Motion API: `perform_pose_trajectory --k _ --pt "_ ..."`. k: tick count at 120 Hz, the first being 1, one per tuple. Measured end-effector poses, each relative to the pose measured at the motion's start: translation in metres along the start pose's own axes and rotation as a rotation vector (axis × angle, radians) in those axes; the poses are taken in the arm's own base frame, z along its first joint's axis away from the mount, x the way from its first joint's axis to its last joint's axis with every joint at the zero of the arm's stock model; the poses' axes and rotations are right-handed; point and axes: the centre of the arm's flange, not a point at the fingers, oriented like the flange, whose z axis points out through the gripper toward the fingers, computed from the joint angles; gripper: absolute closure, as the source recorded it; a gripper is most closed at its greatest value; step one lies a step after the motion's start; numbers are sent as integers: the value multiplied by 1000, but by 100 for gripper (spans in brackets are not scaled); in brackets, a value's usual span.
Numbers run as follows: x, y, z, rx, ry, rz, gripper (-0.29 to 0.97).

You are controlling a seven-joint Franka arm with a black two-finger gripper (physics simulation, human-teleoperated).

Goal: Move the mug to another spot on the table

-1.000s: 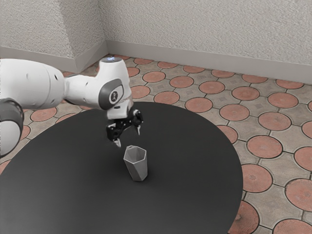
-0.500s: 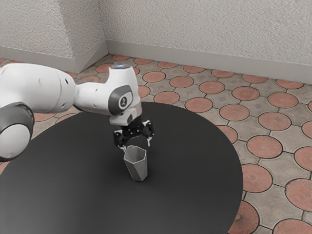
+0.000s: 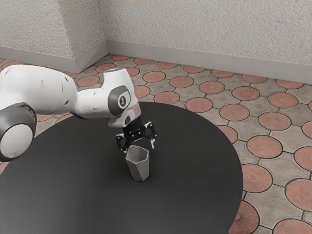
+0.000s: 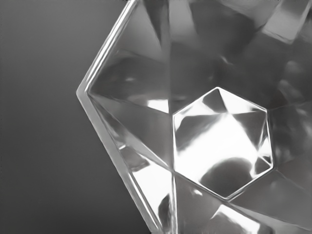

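We're barely started here: our gripper [image 3: 137, 144] hangs with fingers spread apart right over the rim of the mug [image 3: 137, 165], which sits upright mid-frame on the table [image 3: 73, 195], so grabbing, carrying and setting down are all left.

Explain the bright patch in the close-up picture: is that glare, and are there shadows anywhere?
Wrist view: yes, it is glare. The mug has a hexagonal floor that shines near white, with a dark blotch on it, and its facets reflect like mirrors. Exterior view: the light is soft and even, the mug looks dull grey, and the black table swallows any shadow under the gripper.
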Motion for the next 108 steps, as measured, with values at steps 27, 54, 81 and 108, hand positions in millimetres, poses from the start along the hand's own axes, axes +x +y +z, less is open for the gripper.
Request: perform_pose_trajectory --k 27,54,81,108 --pt "-6 4 -4 18 3 2 8" --pt "-12 9 -1 29 -10 -1 26" --pt "-15 8 -3 48 -29 -6 61" --pt "-15 6 -13 78 -42 -2 71"
